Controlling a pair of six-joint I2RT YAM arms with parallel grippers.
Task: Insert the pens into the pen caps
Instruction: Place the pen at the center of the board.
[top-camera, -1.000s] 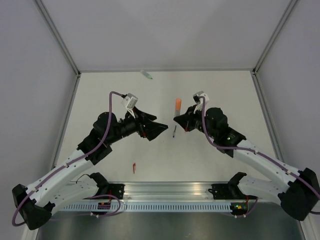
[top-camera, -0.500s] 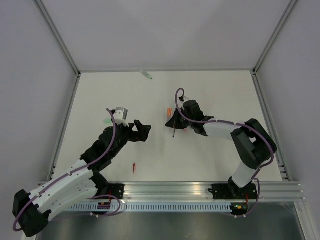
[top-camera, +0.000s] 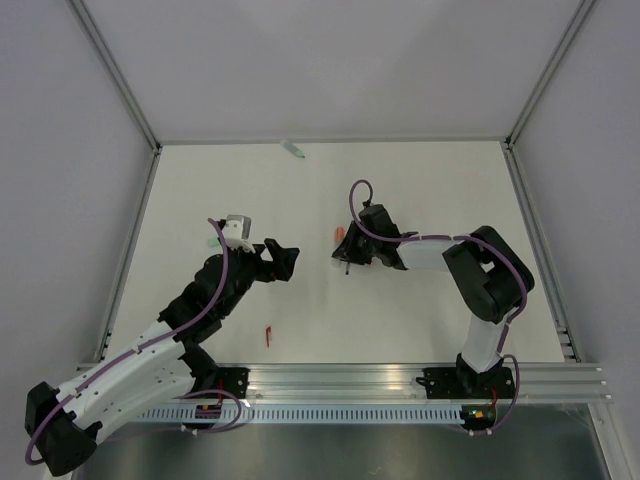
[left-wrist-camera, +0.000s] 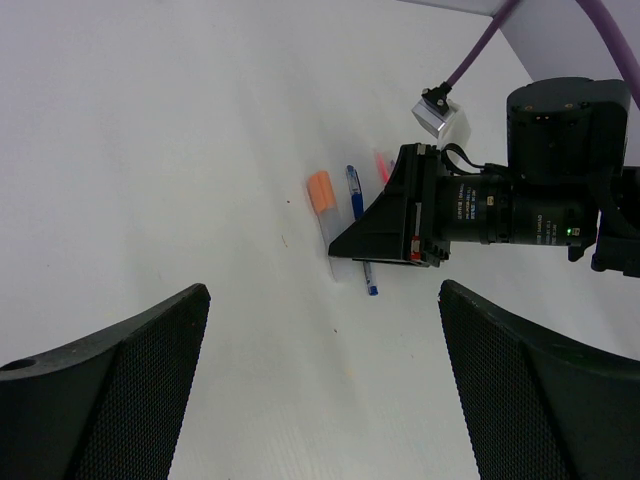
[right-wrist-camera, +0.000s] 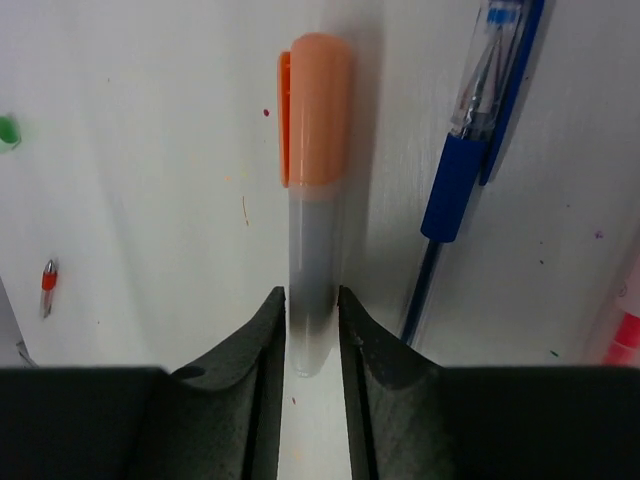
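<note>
Orange-capped pen (right-wrist-camera: 318, 200) between the fingers of my right gripper (right-wrist-camera: 312, 300)
It lies flat mid-table (top-camera: 430, 190), long axis near-to-far, cap end pointing far. I cannot tell whether my fingers pinch its barrel. My left gripper (left-wrist-camera: 322, 292) is spread wide.

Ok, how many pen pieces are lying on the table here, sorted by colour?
orange-capped pen: 1
blue pen: 1
green pieces: 2 (one at the far edge, one on the left side)
red or pink pieces: 2 (a small red one near the front, a pink one beside the blue pen)
total: 6
</note>
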